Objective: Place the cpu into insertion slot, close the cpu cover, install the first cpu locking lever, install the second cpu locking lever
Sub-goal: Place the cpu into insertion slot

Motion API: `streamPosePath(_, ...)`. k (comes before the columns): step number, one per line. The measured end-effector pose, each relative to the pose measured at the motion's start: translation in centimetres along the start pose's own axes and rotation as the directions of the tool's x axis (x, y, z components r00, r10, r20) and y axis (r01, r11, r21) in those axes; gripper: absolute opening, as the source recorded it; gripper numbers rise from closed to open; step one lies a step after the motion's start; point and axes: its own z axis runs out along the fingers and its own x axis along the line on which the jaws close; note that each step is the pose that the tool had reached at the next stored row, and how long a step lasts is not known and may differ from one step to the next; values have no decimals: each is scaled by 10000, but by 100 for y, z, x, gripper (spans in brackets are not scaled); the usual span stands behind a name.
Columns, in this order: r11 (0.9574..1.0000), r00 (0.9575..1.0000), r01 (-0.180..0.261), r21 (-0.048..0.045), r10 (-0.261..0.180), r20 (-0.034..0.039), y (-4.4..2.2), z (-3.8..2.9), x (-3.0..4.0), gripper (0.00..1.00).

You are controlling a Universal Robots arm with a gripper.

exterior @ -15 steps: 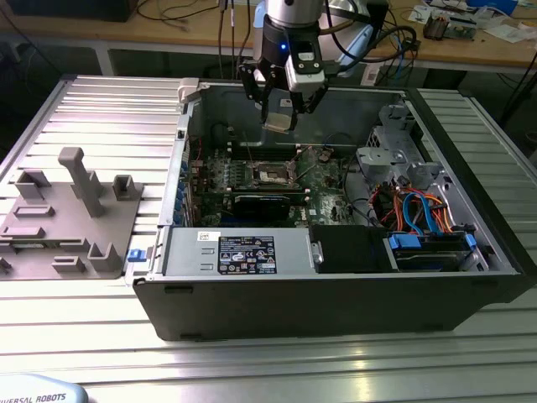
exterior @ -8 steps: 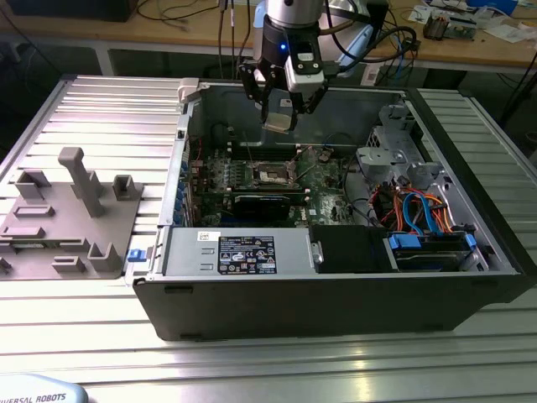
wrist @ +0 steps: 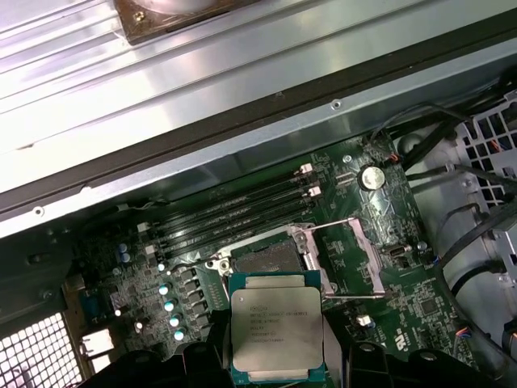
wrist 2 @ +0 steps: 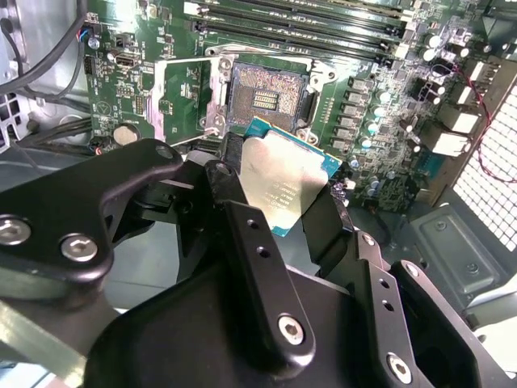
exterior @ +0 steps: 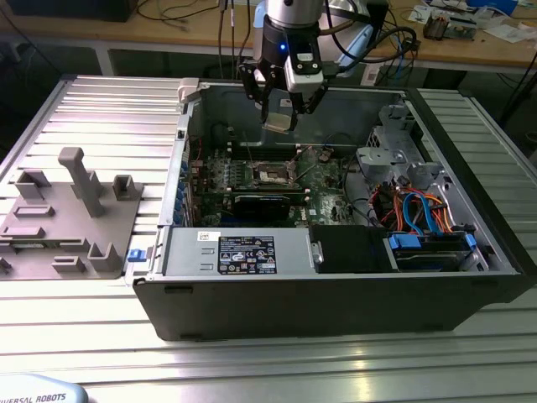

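**A:** What is your gripper [exterior: 279,113] doing?

**B:** My gripper is closed on the cpu [exterior: 278,120]. In the second wrist view my black fingers [wrist 2: 250,242] pinch it at opposite edges, no wider apart than the chip itself. Its silver top faces that camera and its green rim shows along one side.

**A:** Where is the chip?

**B:** It hangs in the air inside the open case [exterior: 336,311]. In the exterior view I am up near the far wall of the case, well above the board [exterior: 323,197]. The cpu [wrist: 276,335] touches nothing but my fingers.

**A:** And the slot?

**B:** The slot [wrist 2: 266,101] lies bare below me, with its dark contact field showing inside the metal rim. In both wrist views it sits just past the edge of the chip. I cannot tell whether the chip is squarely over it.

**A:** What about the cover?

**B:** The cover [wrist 2: 182,101] is swung open beside the slot [wrist: 262,263]. The green board shows through the window in its silver frame. In the first wrist view the cover [wrist: 351,259] is on the side away from the row of small capacitors [wrist: 170,303].
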Motion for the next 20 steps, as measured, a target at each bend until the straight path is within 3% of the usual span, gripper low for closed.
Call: streamPosePath(20, 9997, 9997, -224, -4, 224, 10, 0, 6, 0, 54)
